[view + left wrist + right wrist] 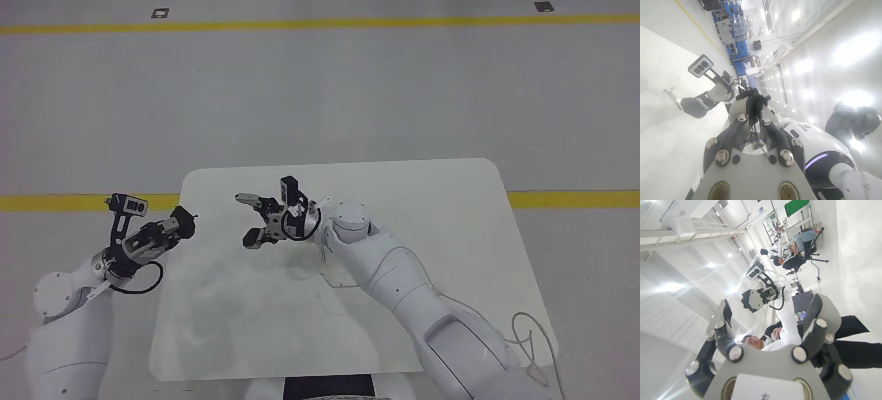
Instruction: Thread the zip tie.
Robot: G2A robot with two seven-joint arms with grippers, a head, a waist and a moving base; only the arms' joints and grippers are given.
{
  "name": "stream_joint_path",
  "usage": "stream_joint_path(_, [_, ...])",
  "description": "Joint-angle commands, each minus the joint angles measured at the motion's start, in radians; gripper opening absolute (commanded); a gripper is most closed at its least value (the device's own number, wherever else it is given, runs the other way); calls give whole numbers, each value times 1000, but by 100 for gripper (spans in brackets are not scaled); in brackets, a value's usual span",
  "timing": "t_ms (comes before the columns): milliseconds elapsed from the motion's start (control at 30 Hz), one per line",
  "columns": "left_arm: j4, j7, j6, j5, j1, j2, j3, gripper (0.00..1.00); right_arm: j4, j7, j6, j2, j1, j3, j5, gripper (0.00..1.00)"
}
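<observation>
Your L claw (pixel 753 110) is clamped shut on the zip tie (pixel 752 93). It's black and bunched at the tips, w/ a thin strand (pixel 765 152) trailing back btwn the fingers. That claw sits at the left edge of the desk (pixel 450 260). Just beyond it, your R claw (pixel 248 218) faces it over the desk's far-left part, fingers (pixel 726 311) spread wide, holding nothing. The two claws are near each other, not touching.
</observation>
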Motion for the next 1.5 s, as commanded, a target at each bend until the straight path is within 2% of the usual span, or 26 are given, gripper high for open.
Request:
stream_joint_path(0, [0, 0, 0, 0, 0, 0, 0, 0, -43, -56, 33, 12, 7, -7, -124, 100])
stream_joint_path(100, [0, 0, 0, 0, 0, 0, 0, 0, -138, -94, 104, 35, 10, -13, -265, 100])
stream_joint_path(200, [0, 0, 0, 0, 0, 0, 0, 0, -243, -81, 182, 62, 7, -13, -407, 100])
stream_joint_path(300, [0, 0, 0, 0, 0, 0, 0, 0, -341, -12, 249, 91, 2, -11, -537, 100])
stream_joint_path(367, [0, 0, 0, 0, 0, 0, 0, 0, -372, 59, 249, 110, 4, -13, -627, 100])
stream_joint_path(500, [0, 0, 0, 0, 0, 0, 0, 0, -382, 200, 249, 132, 25, -21, -768, 100])
stream_joint_path(800, [0, 0, 0, 0, 0, 0, 0, 0, -380, 196, 248, 134, 23, -24, -788, 100])
stream_joint_path(1033, [0, 0, 0, 0, 0, 0, 0, 0, -391, 281, 249, 143, 67, -98, -1051, 100])
stream_joint_path(1167, [0, 0, 0, 0, 0, 0, 0, 0, -375, 373, 249, 129, 89, -144, -1183, 100])
stream_joint_path(1267, [0, 0, 0, 0, 0, 0, 0, 0, -362, 447, 249, 110, 100, -169, -1189, 100])
stream_joint_path(1467, [0, 0, 0, 0, 0, 0, 0, 0, -360, 449, 249, 108, 102, -170, -1190, 100])
